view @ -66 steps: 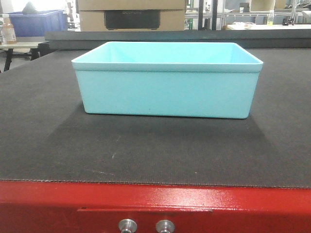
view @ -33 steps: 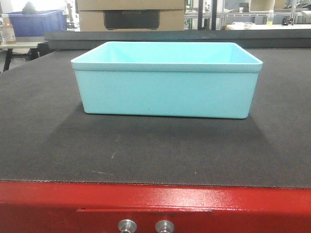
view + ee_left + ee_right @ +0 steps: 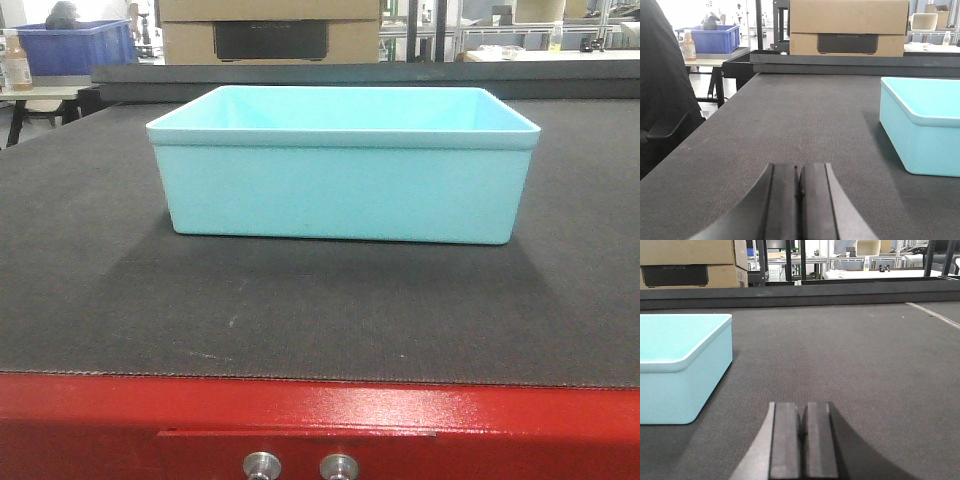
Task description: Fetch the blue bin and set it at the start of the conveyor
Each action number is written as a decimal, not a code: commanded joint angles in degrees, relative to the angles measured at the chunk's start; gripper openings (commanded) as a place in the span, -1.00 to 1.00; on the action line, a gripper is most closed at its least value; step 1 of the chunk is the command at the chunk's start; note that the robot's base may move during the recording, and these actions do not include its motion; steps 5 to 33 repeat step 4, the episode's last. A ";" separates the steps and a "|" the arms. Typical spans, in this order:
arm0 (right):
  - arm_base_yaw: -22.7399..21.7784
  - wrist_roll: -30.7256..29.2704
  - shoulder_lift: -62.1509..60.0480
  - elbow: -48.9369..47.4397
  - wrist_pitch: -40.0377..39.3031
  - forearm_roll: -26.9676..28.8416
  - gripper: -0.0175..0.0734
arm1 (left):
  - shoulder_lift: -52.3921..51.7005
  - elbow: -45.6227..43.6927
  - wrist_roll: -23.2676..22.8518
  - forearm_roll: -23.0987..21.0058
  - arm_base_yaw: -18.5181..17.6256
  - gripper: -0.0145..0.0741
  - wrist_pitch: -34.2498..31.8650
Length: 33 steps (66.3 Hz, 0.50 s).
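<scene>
The light cyan blue bin (image 3: 342,165) stands upright and empty on the dark grey belt of the conveyor start (image 3: 300,310), behind the red frame (image 3: 320,415) with its two silver buttons. Neither gripper touches it. My left gripper (image 3: 798,172) hovers low over the belt to the bin's left, its jaws pressed together on nothing; the blue bin (image 3: 922,125) shows at the right of that view. My right gripper (image 3: 803,412) is likewise shut and empty to the bin's right, with the blue bin (image 3: 682,365) at the left of its view.
A raised dark rail (image 3: 360,75) crosses the far end of the belt. Beyond it stand cardboard boxes (image 3: 270,30), a dark royal-blue bin (image 3: 75,45) on a side table and shelving. A dark-clothed figure (image 3: 662,90) fills the left edge of the left wrist view.
</scene>
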 commanded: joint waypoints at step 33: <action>-0.35 -0.50 -0.22 0.00 -1.02 -0.44 -0.97 | -0.27 -0.12 0.00 -0.36 -0.03 -0.92 -1.36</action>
